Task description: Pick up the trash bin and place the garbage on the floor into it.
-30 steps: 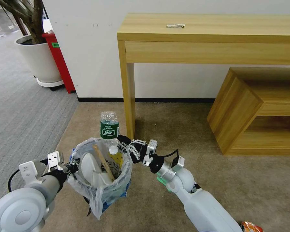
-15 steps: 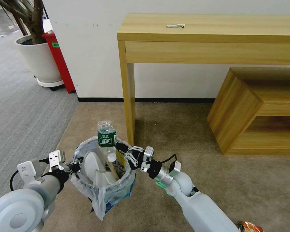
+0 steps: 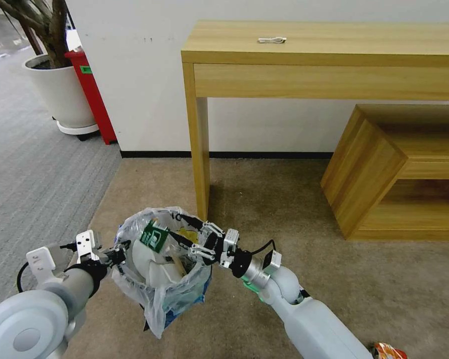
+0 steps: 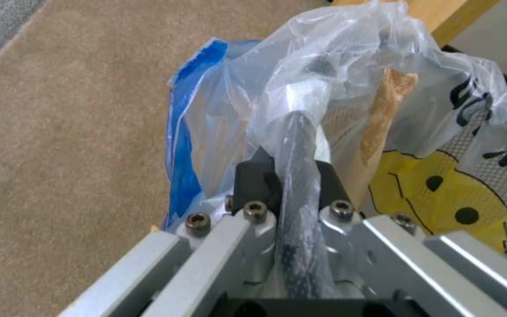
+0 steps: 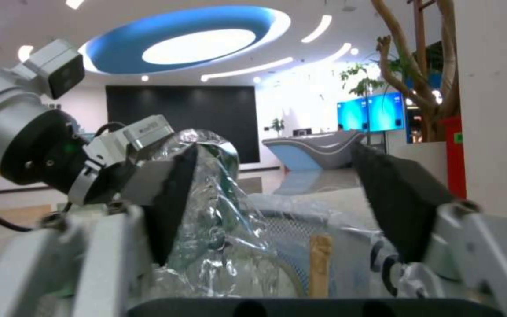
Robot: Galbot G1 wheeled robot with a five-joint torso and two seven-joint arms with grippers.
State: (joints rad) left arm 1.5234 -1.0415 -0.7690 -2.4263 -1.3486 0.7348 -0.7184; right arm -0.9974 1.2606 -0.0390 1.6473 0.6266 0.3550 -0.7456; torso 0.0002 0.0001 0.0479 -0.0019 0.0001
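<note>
The trash bin [image 3: 159,279], blue with a crinkly plastic liner, hangs above the beige floor [image 3: 284,209]. My left gripper [image 3: 118,254] is shut on its rim; in the left wrist view the left gripper [image 4: 292,171] pinches the bag-covered rim, beside the blue bin wall [image 4: 183,145]. Inside lie a green-labelled plastic bottle [image 3: 153,238], a white slipper [image 3: 152,267] and a wooden stick [image 3: 178,264]. My right gripper [image 3: 182,231] stands open over the bin's mouth, holding nothing. In the right wrist view the right gripper [image 5: 283,193] spreads around the bottle [image 5: 218,198] and stick [image 5: 319,259].
A wooden console table [image 3: 324,50] stands at the wall, its leg [image 3: 200,149] just behind the bin. A low wooden shelf unit [image 3: 394,174] is to the right. A red-orange wrapper [image 3: 386,351] lies on the carpet at the lower right. Potted plant [image 3: 60,89] and grey carpet [image 3: 30,174] are on the left.
The right gripper lowered the upside-down bottle toward the bin and opened. The bottle now lies tilted inside the bin. The left gripper kept its hold on the rim.
</note>
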